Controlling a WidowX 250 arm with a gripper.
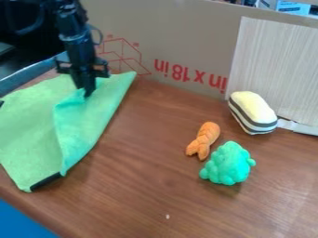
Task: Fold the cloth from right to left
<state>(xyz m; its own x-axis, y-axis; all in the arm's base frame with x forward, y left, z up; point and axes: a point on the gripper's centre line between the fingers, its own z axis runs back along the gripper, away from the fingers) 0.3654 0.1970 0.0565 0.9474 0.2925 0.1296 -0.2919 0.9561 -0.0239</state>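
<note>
Brown cardboard (pixel 180 35) stands like a wall behind the wood-topped counter (pixel 149 200), perhaps to keep things from straying off the back. On the counter lies the green cloth (pixel 25 135), over at the left of the view, with its right part turned over in a long flap (pixel 90 123) on top of the rest. A dark strip (pixel 45 181) shows at its near corner.

From where I stand, the black gripper (pixel 88 94) looks closed on the cloth, pinching it near the far end of that flap, where the fabric bunches up round the tips. That hold makes sense to me: it would let the flap be led farther left. The fold looks roughly half made; the near end may lag or wrinkle, since soft fabric held at one spot tends to trail.

The arm (pixel 73 35) hangs down from beyond the cloth's far side. Well to the right of the cloth sit an orange toy (pixel 203 140), a bumpy green toy (pixel 228 163) and a striped yellow toy (pixel 253 110), probably left there because the fold needs none of that space. Beyond them, farther from the cloth, a pale panel (pixel 279 65) leans at the cardboard.
</note>
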